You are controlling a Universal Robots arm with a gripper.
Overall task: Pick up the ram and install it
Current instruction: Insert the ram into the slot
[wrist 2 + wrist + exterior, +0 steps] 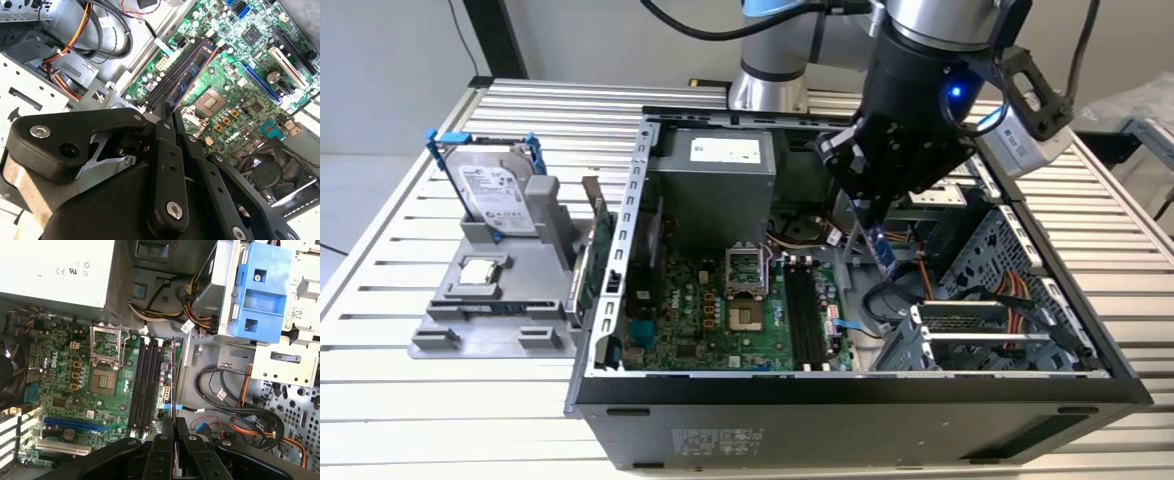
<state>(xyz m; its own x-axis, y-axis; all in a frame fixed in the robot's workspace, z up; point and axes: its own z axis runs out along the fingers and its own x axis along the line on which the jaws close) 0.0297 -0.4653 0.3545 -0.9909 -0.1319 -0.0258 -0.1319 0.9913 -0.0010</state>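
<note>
Pinching the ram [195, 72] by one end in the gripper [168, 109], over the motherboard [60, 390].
Reaching straight out from the fingertips, long axis parallel to the black slots [145, 385], just beside them toward the drive cage [280, 365]; not yet seated.

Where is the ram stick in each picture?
Exterior view: the ram hangs below the gripper, over the open computer case.
Second wrist view: the ram sticks out from the gripper, chips showing, alongside the black slots.
First wrist view: the ram shows edge-on, a thin line beside the black slots.
Shared landmark: the processor socket.
</note>
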